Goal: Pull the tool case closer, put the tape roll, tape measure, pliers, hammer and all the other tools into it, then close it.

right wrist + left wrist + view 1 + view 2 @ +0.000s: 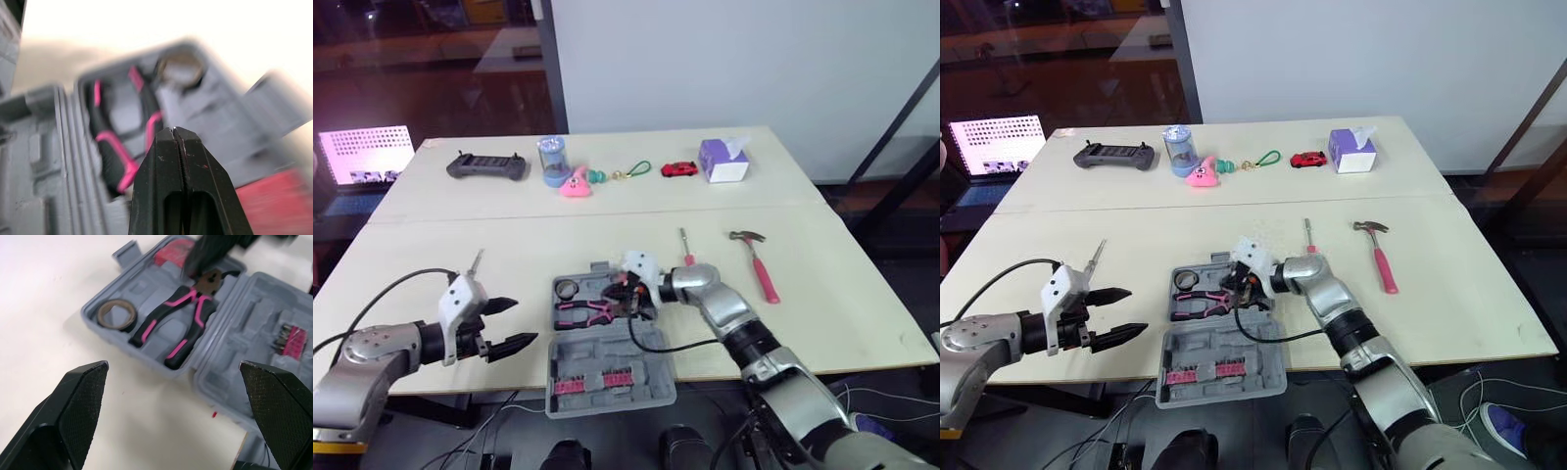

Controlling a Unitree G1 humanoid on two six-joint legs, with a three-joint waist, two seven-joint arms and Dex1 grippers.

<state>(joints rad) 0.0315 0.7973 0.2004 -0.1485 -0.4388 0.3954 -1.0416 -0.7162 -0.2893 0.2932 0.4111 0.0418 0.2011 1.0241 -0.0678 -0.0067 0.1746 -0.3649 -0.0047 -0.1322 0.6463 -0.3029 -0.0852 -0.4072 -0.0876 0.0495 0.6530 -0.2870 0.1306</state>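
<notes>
The grey tool case lies open at the table's front middle, its lid with a pink bit rack toward the front edge. Inside are a dark tape roll, pink-handled pliers and a red tape measure. My right gripper hovers over the case near the pliers' head, its fingertips shut with nothing seen between them. My left gripper is open, left of the case and just above the table. A pink-handled hammer and a red screwdriver lie to the right of the case. A thin tool lies by my left wrist.
Along the far side of the table stand a game controller, a blue cup, a pink toy, a green keychain, a red toy car and a tissue box. A laptop sits beyond the left edge.
</notes>
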